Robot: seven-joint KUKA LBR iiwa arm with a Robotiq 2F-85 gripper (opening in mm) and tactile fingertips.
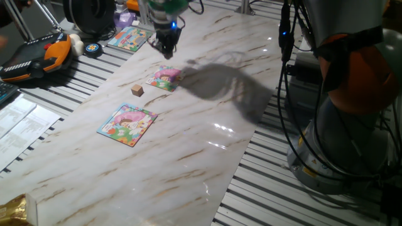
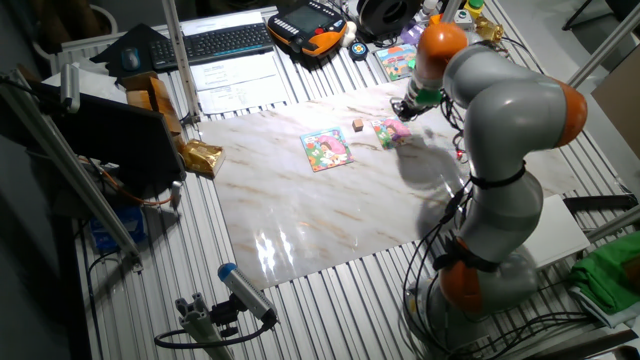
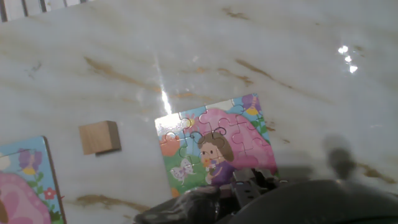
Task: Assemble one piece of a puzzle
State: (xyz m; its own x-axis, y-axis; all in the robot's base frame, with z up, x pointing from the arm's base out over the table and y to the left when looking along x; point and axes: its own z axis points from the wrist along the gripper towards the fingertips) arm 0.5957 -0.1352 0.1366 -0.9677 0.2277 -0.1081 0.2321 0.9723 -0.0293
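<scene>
I hang my jaws (image 1: 167, 49) at twelve o'clock above the puzzle (image 1: 164, 78) on the bench (image 1: 188, 144); the piece and my grip are unreadable, so I'd descend slowly, aligning outlines

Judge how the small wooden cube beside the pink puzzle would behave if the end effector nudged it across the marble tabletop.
The wooden cube rests on a flat face, so it would probably slide rather than roll. The marble tabletop looks glossy, with bright reflections, so it may skid easily. It appears solid and stiff, unlikely to deform, though a high push might tip it over.
</scene>
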